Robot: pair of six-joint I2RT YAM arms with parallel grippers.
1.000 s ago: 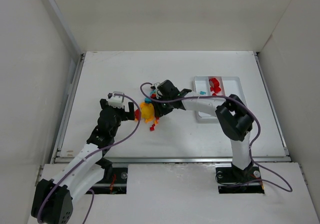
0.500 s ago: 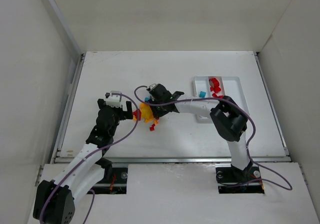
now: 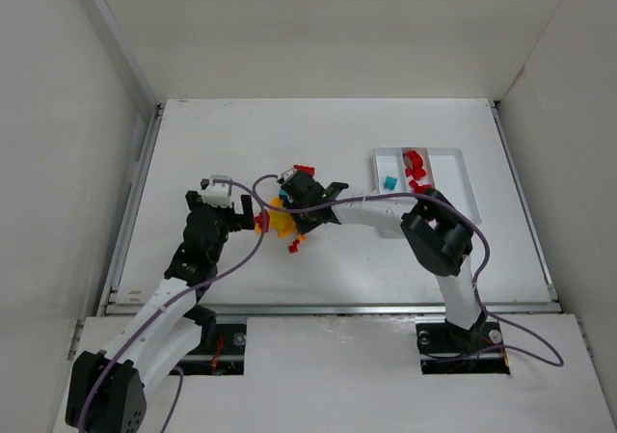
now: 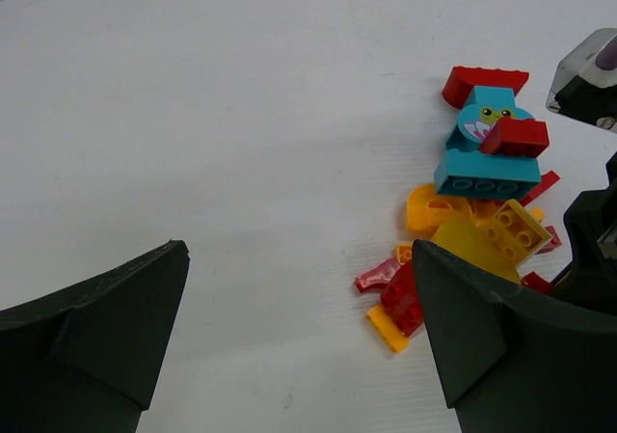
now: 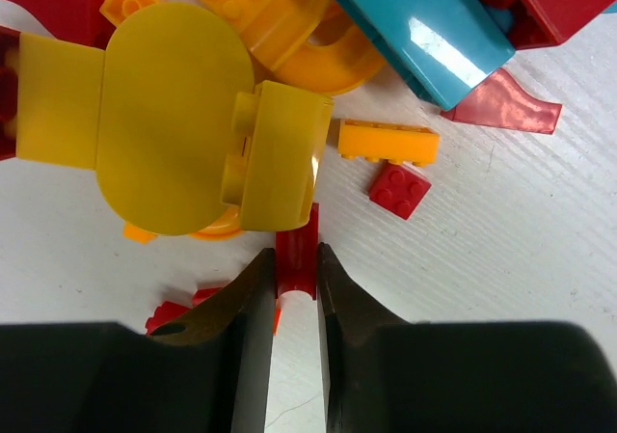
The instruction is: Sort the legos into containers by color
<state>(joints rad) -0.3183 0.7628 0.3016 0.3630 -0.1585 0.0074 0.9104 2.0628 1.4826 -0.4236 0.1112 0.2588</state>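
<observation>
The legos lie in a pile at mid-table: a big yellow piece, an orange ring piece, a teal piece and small red ones. My right gripper reaches over the pile and is shut on a small red lego resting on the table under the yellow piece. My left gripper is open and empty just left of the pile. In its view the teal piece and the yellow piece lie to the right. The white tray holds red legos and one teal lego.
Loose small red and orange pieces lie just in front of the pile. White walls enclose the table on the left, back and right. The right arm's cable loops above the pile between the two grippers.
My right gripper has moved down a little over the pile. My left gripper has shifted slightly left and stays open.
</observation>
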